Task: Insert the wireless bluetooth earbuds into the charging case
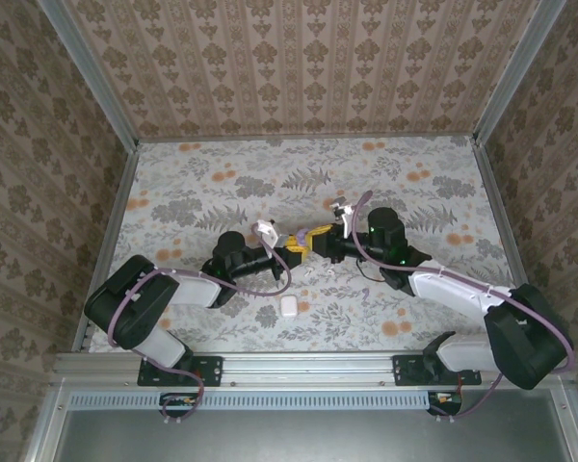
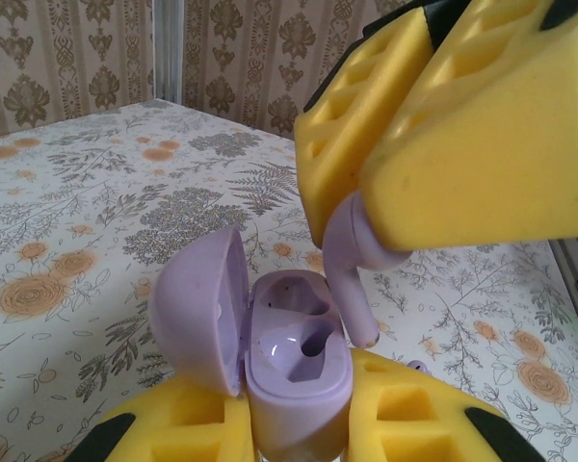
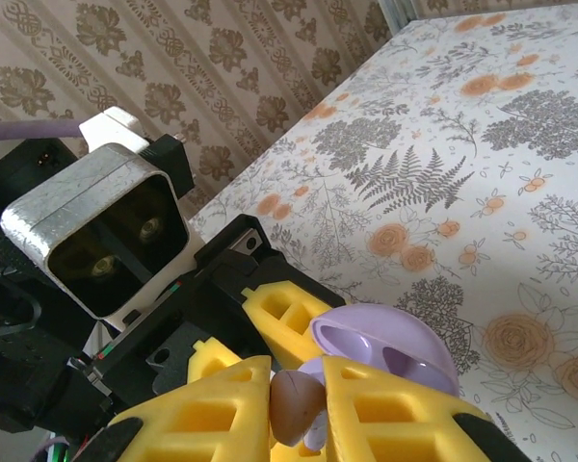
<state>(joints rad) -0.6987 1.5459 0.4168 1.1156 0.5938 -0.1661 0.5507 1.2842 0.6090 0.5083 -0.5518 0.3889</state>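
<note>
One earbud [image 2: 353, 252] between right fingers [image 2: 482, 135], above case [image 2: 299, 380]

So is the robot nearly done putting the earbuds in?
Not yet. Done: the charging case is open, held by the left gripper. In hand: the right gripper holds one earbud just above a socket. Left: both sockets look empty, so both need filling.

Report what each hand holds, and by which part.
Left hand grips the lilac charging case by its lower body; right hand pinches a lilac earbud by its head.
</note>
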